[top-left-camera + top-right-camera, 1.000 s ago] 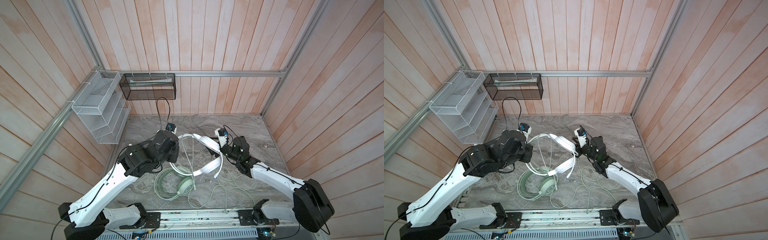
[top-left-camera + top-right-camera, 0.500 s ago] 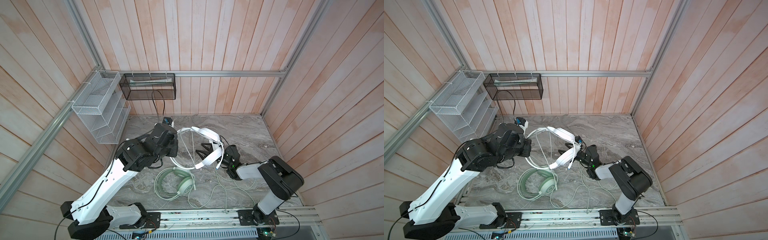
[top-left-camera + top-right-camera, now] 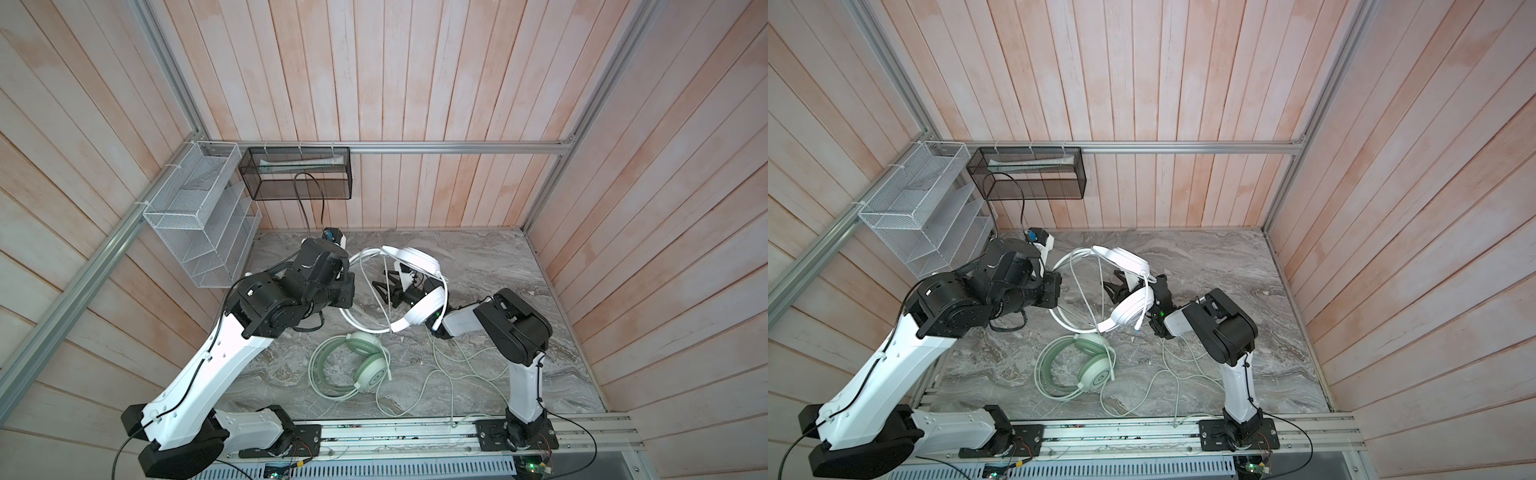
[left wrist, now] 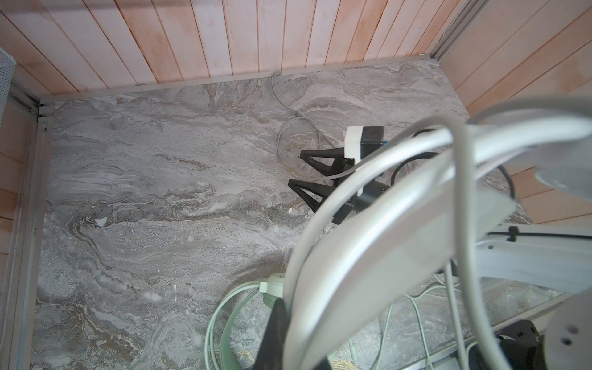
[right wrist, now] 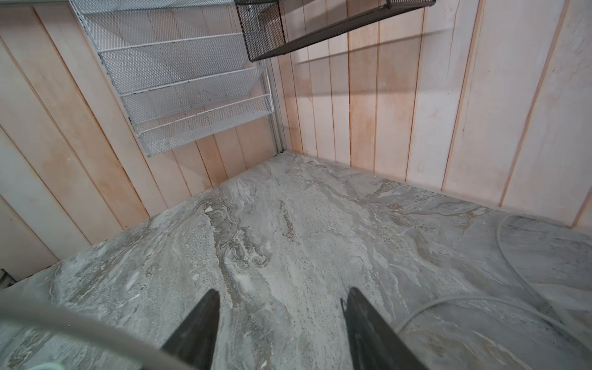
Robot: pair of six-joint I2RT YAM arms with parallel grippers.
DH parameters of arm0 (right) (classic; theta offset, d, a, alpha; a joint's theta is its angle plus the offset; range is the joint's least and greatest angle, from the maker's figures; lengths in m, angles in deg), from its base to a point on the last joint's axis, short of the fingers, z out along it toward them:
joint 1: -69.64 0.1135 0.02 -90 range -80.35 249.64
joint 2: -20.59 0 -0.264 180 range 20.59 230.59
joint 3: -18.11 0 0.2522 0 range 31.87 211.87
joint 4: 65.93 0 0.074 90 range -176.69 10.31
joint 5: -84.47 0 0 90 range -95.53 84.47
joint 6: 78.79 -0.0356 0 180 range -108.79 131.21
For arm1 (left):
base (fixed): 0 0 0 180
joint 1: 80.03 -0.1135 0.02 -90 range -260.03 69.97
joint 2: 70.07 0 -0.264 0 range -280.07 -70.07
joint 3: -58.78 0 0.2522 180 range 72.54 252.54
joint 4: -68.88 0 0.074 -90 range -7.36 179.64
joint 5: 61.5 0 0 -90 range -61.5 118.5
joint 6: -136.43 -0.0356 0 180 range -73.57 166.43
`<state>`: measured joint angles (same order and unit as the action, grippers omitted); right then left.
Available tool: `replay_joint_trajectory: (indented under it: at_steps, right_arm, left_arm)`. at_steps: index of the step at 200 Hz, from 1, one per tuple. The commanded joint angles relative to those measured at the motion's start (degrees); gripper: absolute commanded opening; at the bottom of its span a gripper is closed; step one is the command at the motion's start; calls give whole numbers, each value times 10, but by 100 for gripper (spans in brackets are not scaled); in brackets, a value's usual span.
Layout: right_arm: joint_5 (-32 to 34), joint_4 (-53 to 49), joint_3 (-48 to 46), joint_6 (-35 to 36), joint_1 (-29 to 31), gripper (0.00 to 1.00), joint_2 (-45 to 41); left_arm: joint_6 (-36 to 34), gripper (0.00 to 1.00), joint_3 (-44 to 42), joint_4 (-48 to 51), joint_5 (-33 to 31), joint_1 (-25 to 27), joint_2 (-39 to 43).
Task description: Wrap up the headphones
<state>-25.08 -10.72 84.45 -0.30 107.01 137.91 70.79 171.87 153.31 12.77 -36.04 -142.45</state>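
The white headphones (image 3: 415,261) hang above the marble table in both top views, one earcup (image 3: 1133,309) lower down and thin cable looped over the band. My left gripper (image 3: 346,304) is shut on the white headband (image 4: 384,256), which fills the lower right of the left wrist view. The mint green headphones (image 3: 368,365) lie flat on the table, nearer the front (image 3: 1094,372) (image 4: 224,320). My right gripper (image 3: 385,287) sits low behind the white headset, open, with only bare table between its fingers (image 5: 282,291) (image 4: 296,169).
Loose pale cables (image 3: 453,374) sprawl over the table's front right, and one (image 5: 480,301) runs beside my right gripper. A white wire rack (image 3: 199,232) and a black mesh basket (image 3: 297,172) hang on the back-left walls. Wooden walls close three sides.
The right arm has folded back and its gripper has dropped from the headband to just above the table. The left gripper has carried the white headset slightly toward the back wall.
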Motion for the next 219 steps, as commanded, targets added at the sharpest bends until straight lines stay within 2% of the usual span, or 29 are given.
replay_joint_trajectory:
  at_steps: [1, 7, 21, 37, 48, 70, 96, 170, 199, 219]
  right_arm:
    - [28, -15, 30, 14, 2, 39, 17]
    - [29, -16, 31, 16, 3, 28, 19]
    - [37, -20, 23, 18, 2, 12, 13]
    - [42, -11, -5, 15, 4, 3, -5]
    - [62, 9, -35, 4, 4, 0, -22]
    - [113, 54, -89, -37, -11, 0, -49]
    - [123, 52, -112, -77, -51, 0, -70]
    - [184, -28, -124, -74, -71, 0, -169]
    - [158, -38, -140, -76, -74, 0, -189]
    - [176, -25, -165, -79, -75, 0, -191]
  left_arm:
    - [1, 0, 23, -48, 18, -6, 1]
    - [1, 0, 21, -51, 18, -8, 2]
    - [-2, 0, 14, -64, 22, -16, 5]
    - [-6, 0, 5, -84, 42, -41, 4]
    - [-11, 0, 2, -97, 66, -63, 1]
    - [-33, 0, -2, -118, 99, -98, -3]
    - [-53, 0, -6, -131, 143, -129, -8]
    - [-69, 0, -61, -165, 192, -138, 34]
    - [-55, 0, -73, -168, 200, -139, 68]
    - [-38, 0, -71, -165, 213, -138, 87]
